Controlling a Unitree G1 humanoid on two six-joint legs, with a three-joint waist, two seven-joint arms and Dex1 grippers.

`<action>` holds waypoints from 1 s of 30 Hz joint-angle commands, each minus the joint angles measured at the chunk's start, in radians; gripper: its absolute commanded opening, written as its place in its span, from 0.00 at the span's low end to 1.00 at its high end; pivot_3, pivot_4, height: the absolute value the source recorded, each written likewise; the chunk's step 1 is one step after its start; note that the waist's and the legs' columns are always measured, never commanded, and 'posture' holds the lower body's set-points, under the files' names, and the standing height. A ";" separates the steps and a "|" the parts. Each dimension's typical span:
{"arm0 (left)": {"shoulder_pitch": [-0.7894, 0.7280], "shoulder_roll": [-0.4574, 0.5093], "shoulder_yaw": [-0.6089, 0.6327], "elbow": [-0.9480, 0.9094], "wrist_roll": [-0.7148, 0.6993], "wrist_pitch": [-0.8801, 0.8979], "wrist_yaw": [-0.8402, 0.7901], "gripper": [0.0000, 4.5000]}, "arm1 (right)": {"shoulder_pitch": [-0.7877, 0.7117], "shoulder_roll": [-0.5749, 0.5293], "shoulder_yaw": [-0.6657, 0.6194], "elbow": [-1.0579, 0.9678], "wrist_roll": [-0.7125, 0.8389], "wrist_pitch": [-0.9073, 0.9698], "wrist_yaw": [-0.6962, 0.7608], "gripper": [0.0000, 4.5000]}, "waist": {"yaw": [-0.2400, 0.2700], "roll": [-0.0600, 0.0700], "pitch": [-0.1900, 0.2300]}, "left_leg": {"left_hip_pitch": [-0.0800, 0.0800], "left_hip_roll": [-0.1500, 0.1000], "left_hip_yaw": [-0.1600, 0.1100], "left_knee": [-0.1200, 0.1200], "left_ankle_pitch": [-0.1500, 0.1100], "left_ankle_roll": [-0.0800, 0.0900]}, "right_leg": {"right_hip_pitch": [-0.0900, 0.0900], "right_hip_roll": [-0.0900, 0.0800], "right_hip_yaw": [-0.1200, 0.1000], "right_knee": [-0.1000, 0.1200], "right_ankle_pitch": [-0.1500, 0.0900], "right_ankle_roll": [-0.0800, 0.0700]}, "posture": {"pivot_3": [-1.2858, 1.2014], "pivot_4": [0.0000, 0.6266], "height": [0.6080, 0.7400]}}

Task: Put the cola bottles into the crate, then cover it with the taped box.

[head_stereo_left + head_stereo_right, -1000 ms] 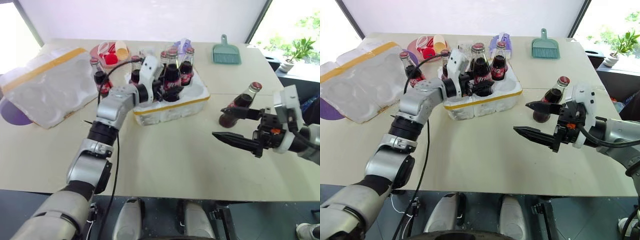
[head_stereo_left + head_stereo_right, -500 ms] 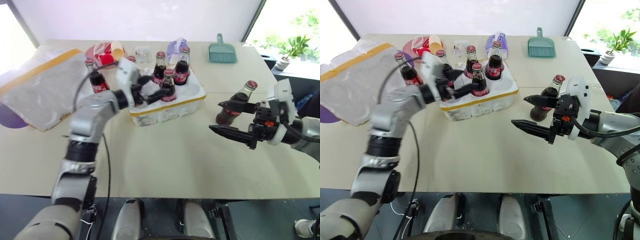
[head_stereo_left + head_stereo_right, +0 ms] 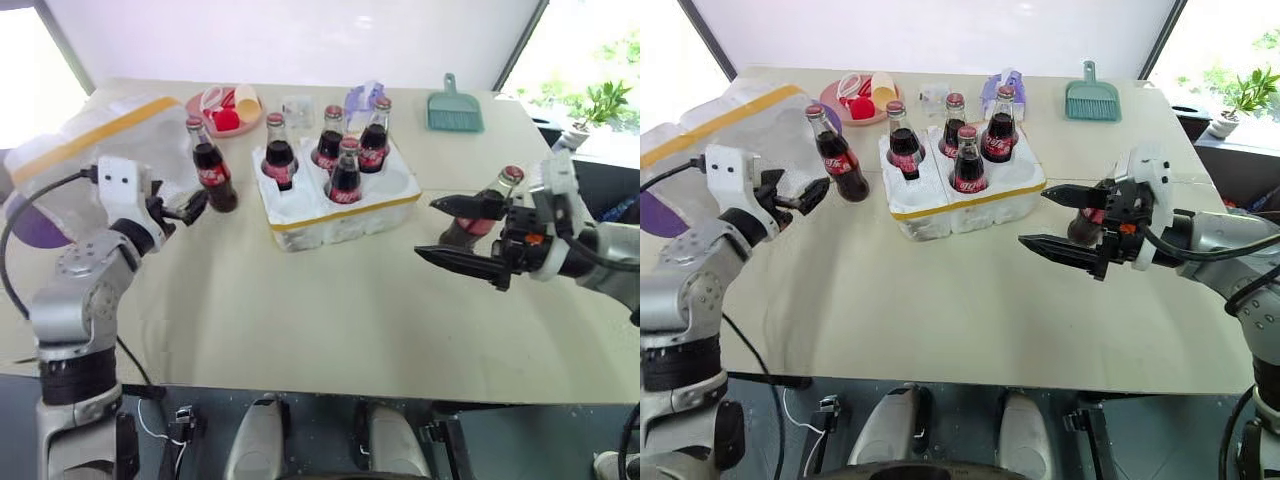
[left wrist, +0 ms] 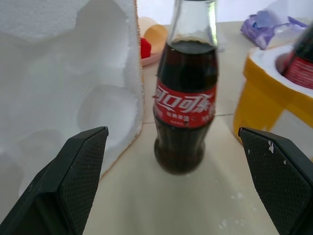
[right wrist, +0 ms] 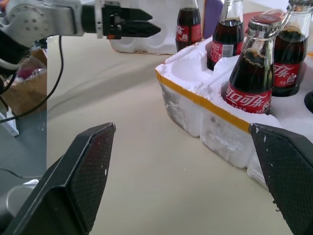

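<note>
With four bottles seated in the crate point(image 3: 970, 200), my left gripper point(image 3: 800, 196) gapes toward a loose bottle point(image 3: 835, 157), needing probably a short reach, while my right gripper point(image 3: 1065, 220) is spread empty.

The two head views look forward and down over the table point(image 3: 330, 320) from above. The left wrist view sits low and close to a bottle point(image 4: 186, 98). The right wrist view faces the crate point(image 5: 215, 122), shared with the head views.
</note>
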 commanded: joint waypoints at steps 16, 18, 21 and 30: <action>-0.325 -0.031 -0.117 0.646 0.142 -0.418 -0.112 0.99 | 0.004 0.041 -0.013 -0.059 0.037 0.004 -0.042 1.00 | -0.002 0.000 0.000 | 0.000 0.000 0.000 0.000 0.000 0.000 | -0.001 0.000 0.000 0.001 0.000 0.001 | 0.52 0.24 0.97; -0.351 -0.037 -0.120 0.702 0.151 -0.450 -0.118 0.99 | -0.001 0.043 -0.008 -0.057 0.037 0.004 -0.043 1.00 | -0.003 0.000 0.000 | 0.000 0.000 0.000 0.000 0.000 0.000 | -0.001 0.000 0.000 0.001 0.000 0.001 | 0.52 0.24 0.97; -0.367 -0.043 -0.115 0.741 0.153 -0.478 -0.132 0.99 | -0.007 0.041 -0.007 -0.053 0.040 0.006 -0.042 1.00 | -0.005 0.000 0.000 | 0.000 0.000 0.000 0.000 0.000 0.000 | -0.001 0.000 0.000 0.001 0.000 0.001 | 0.52 0.24 0.97; -0.233 0.041 -0.036 0.454 0.061 -0.300 -0.163 0.62 | 0.007 0.029 -0.026 -0.064 0.053 0.014 -0.042 1.00 | -0.023 0.000 0.000 | 0.000 0.001 0.000 -0.001 0.000 0.000 | -0.001 0.000 0.000 0.002 0.000 0.001 | 0.52 0.24 0.97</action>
